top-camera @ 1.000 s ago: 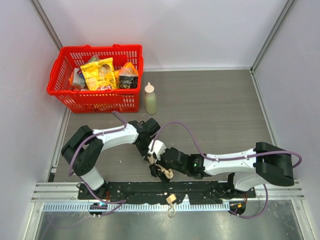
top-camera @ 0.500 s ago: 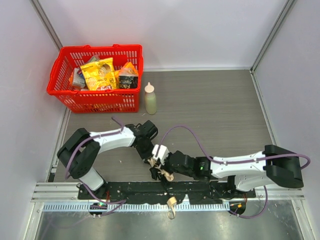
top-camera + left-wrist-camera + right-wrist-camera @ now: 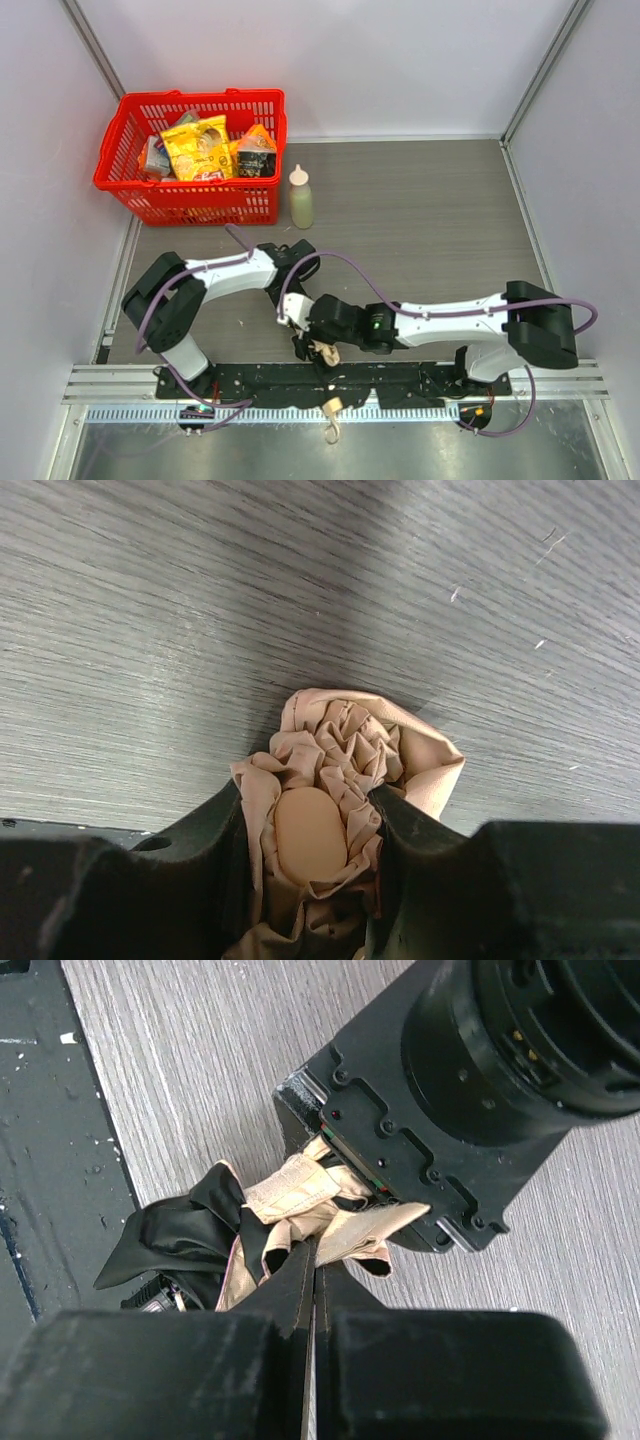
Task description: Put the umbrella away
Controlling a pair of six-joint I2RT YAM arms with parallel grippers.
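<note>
The umbrella [image 3: 323, 350] is a crumpled beige bundle at the near table edge. Its pale knob handle [image 3: 331, 407] and cord loop hang over the black rail. My left gripper [image 3: 299, 318] reaches down onto the bundle. In the left wrist view it [image 3: 312, 832] is shut on the umbrella [image 3: 335, 750], with gathered fabric and a smooth beige cap between the jaws. My right gripper [image 3: 306, 340] meets it from the right. In the right wrist view it [image 3: 313, 1252] is shut, pinching the umbrella's beige fabric [image 3: 295, 1185] at its tips, right beside the left gripper's black body [image 3: 400, 1150].
A red basket [image 3: 190, 203] with snack packets stands at the back left. A pale green squeeze bottle [image 3: 300, 200] stands just right of it. The black mounting rail [image 3: 400, 378] runs along the near edge. Walls close in the table on the left, back and right.
My right gripper has moved a little toward the near edge with the fabric. The left wrist has shifted slightly. The knob handle has slid a little left and nearer over the rail.
</note>
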